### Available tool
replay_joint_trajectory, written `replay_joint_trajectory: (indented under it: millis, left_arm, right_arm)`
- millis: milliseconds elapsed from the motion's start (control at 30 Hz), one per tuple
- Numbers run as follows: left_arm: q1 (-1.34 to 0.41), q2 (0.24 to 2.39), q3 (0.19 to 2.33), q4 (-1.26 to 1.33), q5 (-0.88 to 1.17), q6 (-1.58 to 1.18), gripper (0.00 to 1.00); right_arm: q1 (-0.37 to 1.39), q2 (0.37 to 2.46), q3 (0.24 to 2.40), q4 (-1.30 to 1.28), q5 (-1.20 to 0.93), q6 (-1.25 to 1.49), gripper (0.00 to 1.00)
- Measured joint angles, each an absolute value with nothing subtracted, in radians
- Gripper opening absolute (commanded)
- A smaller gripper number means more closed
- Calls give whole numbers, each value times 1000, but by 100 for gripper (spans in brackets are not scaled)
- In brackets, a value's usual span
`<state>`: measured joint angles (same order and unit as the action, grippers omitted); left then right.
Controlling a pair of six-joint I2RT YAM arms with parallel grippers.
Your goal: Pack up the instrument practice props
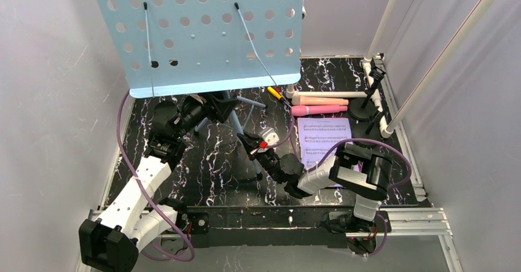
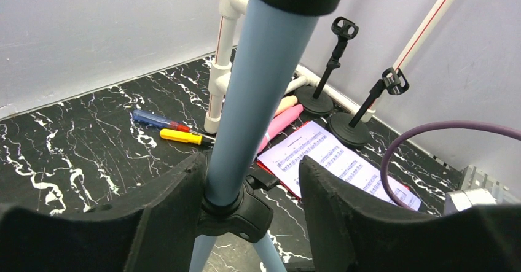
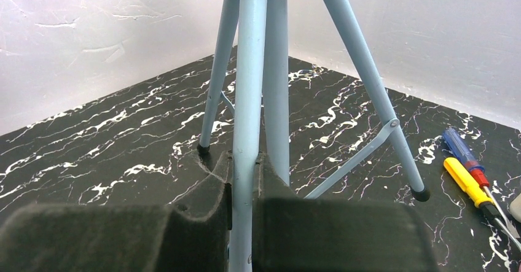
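Note:
The pale-blue perforated music rack (image 1: 196, 29) stands on its tripod at the back. My left gripper (image 1: 215, 107) is open around the pale-blue centre pole (image 2: 258, 88), just above the black collar (image 2: 236, 213). Its left finger touches the pole and its right finger (image 2: 344, 217) stands apart. My right gripper (image 1: 249, 140) is shut on a tripod leg (image 3: 249, 100). The pink microphone (image 1: 319, 110) and the beige microphone (image 1: 319, 101) lie at the right. The lavender page (image 1: 324, 138) lies on a red page (image 2: 276, 180). Two black holders (image 2: 319, 103) (image 2: 348, 128) stand by the right wall.
A yellow screwdriver (image 2: 181, 137) and a blue one (image 2: 153, 120) lie on the black marbled floor (image 1: 215, 161) behind the tripod. White PVC pipes (image 1: 384, 20) run along the back right. Grey walls close in on three sides. A purple cable (image 2: 442, 128) loops near the page.

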<state>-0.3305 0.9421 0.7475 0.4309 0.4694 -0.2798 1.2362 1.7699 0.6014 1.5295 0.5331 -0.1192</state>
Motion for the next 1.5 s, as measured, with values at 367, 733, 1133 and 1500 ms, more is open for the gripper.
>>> replay_joint_trajectory:
  millis: [367,733,1133,1500]
  left_arm:
    - [-235,952,735,501,521,-384,59]
    - [-81,1137,762,802,796,-598,59]
    - [-60,1282,923,1024,991,-768,39]
    - [-60,1375,973,1196,1090,-883,0]
  right_arm:
    - [1217,1782,599,1546,535,-85,1]
    - [1211,1783,599,1546,501,-78,1]
    - [1206,1794,615,1545,463,-79,1]
    - [1195,1795,622,1536,461,-80,1]
